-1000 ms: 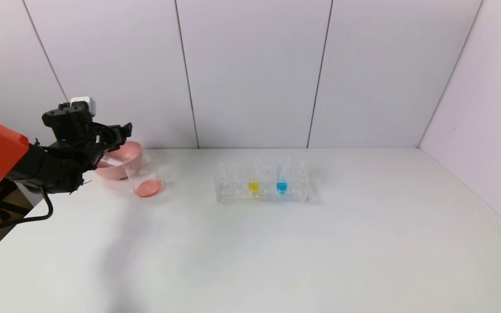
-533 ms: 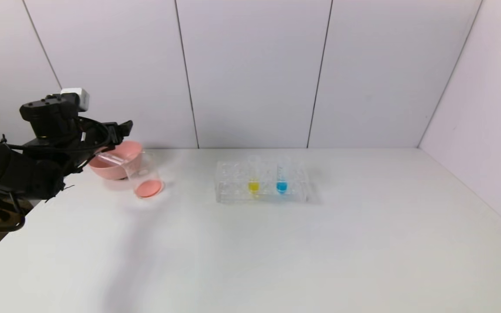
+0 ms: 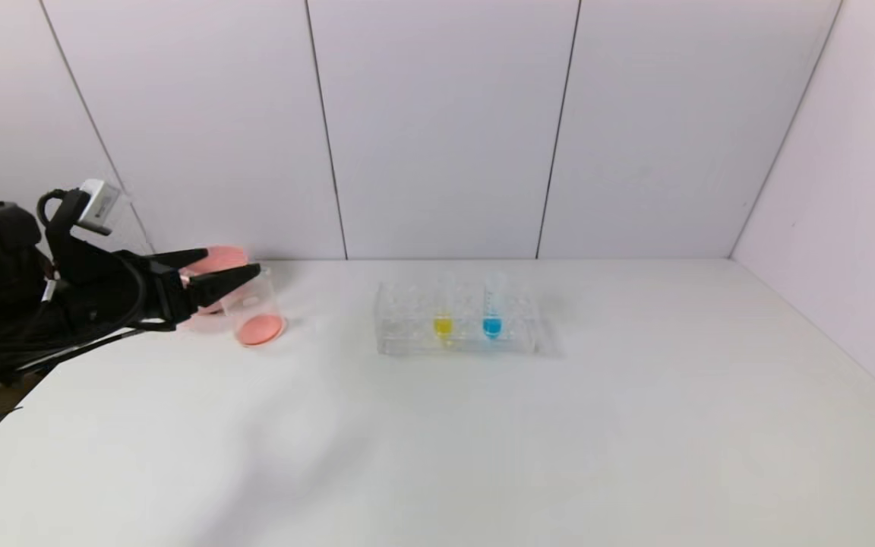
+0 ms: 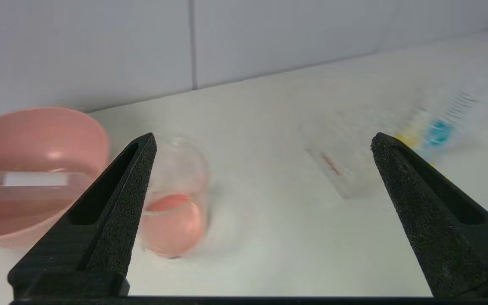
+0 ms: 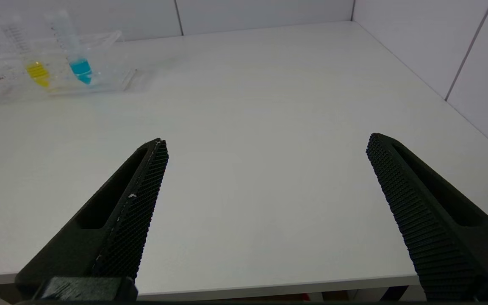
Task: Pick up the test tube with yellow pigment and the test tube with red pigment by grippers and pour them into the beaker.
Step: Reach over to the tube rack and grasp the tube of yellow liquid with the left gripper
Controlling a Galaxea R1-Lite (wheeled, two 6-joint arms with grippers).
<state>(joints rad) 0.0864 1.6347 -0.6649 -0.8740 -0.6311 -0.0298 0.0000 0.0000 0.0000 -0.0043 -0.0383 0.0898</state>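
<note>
The left gripper (image 3: 229, 275) is hovering at the far left of the white table (image 3: 483, 441), its 2 black fingers standing wide apart with nothing between them. Taking the beaker (image 3: 254, 308) as the landmark, the fingertips are sitting just left of it and slightly above its rim, pointing toward it. In the left wrist view the beaker (image 4: 176, 199) is showing beside the inner edge of one finger (image 4: 117, 203), upright, with a shallow pool of pink-red liquid lying in its bottom.

The pink bowl (image 3: 210, 262) is standing just behind and to the left of the beaker, partly hidden by the gripper. In the left wrist view a clear tube (image 4: 23, 180) is lying across the bowl (image 4: 36, 140); whether it is the test tube with red pigment cannot be told for certain.

To the right of the beaker, well apart from it, the clear tube rack (image 3: 456, 319) is resting on the table. The test tube with yellow pigment (image 3: 443, 315) is standing upright in it on the side nearer the beaker, and the blue tube (image 3: 492, 315) is standing just beyond it.

The right gripper (image 5: 265, 144) is showing only in its own wrist view, its 2 fingers spread wide and empty above bare table, far right of the beaker, with the rack off ahead of it.
</note>
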